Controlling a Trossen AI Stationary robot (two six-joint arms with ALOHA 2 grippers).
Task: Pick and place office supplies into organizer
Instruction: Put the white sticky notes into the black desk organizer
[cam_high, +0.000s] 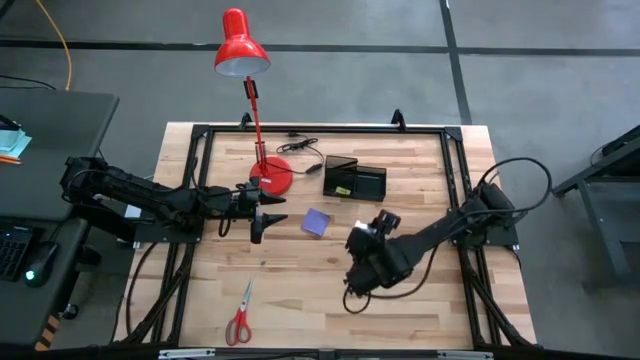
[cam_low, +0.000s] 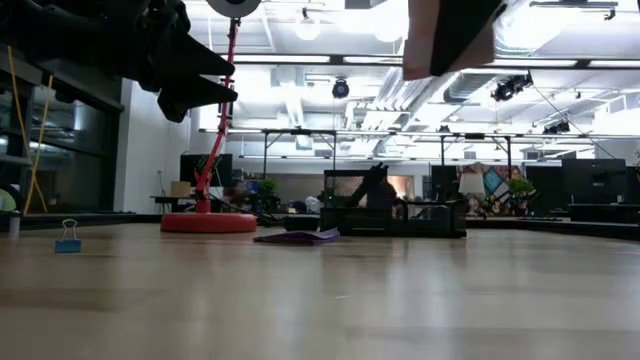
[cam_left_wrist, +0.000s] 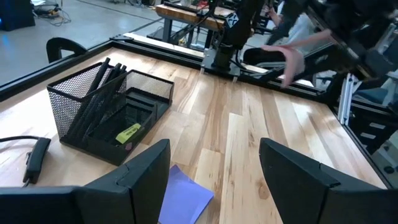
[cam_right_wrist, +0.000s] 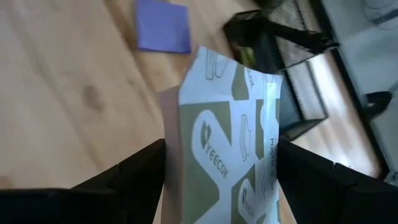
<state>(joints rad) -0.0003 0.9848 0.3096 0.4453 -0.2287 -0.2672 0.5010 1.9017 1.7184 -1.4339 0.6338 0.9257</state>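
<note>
My right gripper (cam_right_wrist: 227, 190) hangs above the middle of the table, shut on a white packet (cam_right_wrist: 231, 149) with an olive-green print. It holds the packet above the table, near the purple notepad (cam_high: 318, 222), which lies flat on the wood. The black mesh organizer (cam_high: 355, 178) stands farther back, with black pens (cam_left_wrist: 99, 84) and a yellow piece (cam_left_wrist: 129, 132) inside. My left gripper (cam_high: 262, 218) waits open on the notepad's left, well above the table. Red-handled scissors (cam_high: 240, 315) lie near the front edge. My right gripper pinches the packet between its two fingers, one on each long side edge (cam_right_wrist: 171, 155). The fingers slant down from the table's near right side. The packet sticks out forward past the fingers and is lifted clear of the table (cam_low: 450, 35).
A red desk lamp stands on its round base (cam_high: 270, 175) left of the organizer, with a black cord (cam_high: 300, 148) behind it. A small blue binder clip (cam_low: 68, 238) stands on the table's left part. Bare wood lies in front of the notepad.
</note>
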